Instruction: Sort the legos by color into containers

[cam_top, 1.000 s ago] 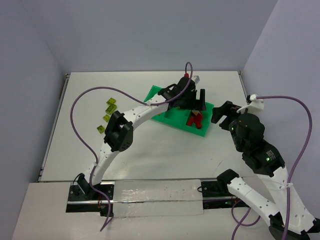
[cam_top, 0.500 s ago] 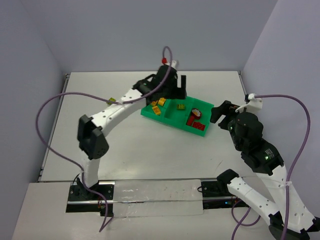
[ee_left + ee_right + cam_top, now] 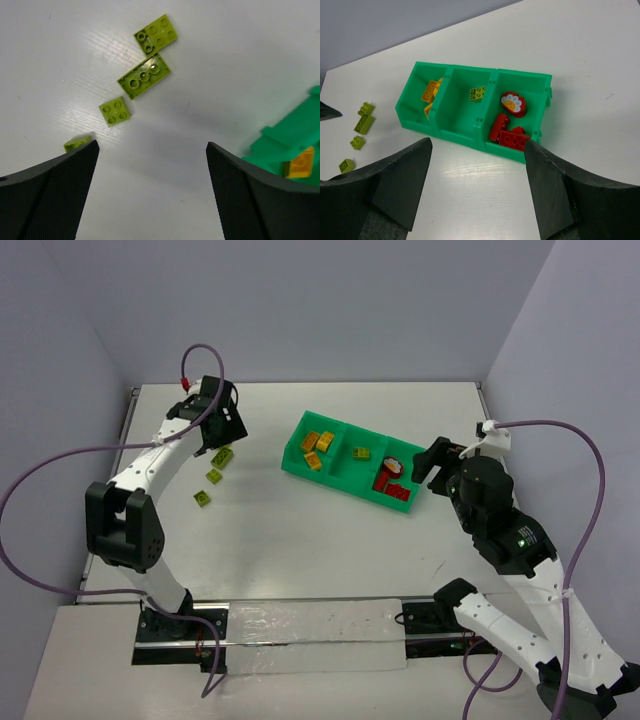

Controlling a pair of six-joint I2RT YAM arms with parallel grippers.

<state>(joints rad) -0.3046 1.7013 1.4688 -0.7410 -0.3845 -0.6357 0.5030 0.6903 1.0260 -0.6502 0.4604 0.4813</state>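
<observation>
The green tray [image 3: 340,483] lies right of the table's middle. Its left compartment holds yellow-orange bricks [image 3: 318,448], the middle one holds one olive-green brick [image 3: 361,454], and the right one holds red bricks [image 3: 392,480] and a red rounded piece [image 3: 513,103] with a white flower. Several olive-green bricks [image 3: 214,476] lie loose on the table at the left. My left gripper [image 3: 226,430] hovers over them, open and empty; its wrist view shows them [image 3: 144,76] ahead of the gripper [image 3: 152,145]. My right gripper [image 3: 432,462] is open and empty just right of the tray [image 3: 455,137].
The tray's corner with a yellow brick [image 3: 300,165] shows at the right edge of the left wrist view. The white table meets walls at the back and on both sides. The left arm's purple cable arcs over the table's left part.
My left arm has swung from above the tray leftward to the loose olive-green bricks, uncovering the tray. My right gripper has shifted slightly.
</observation>
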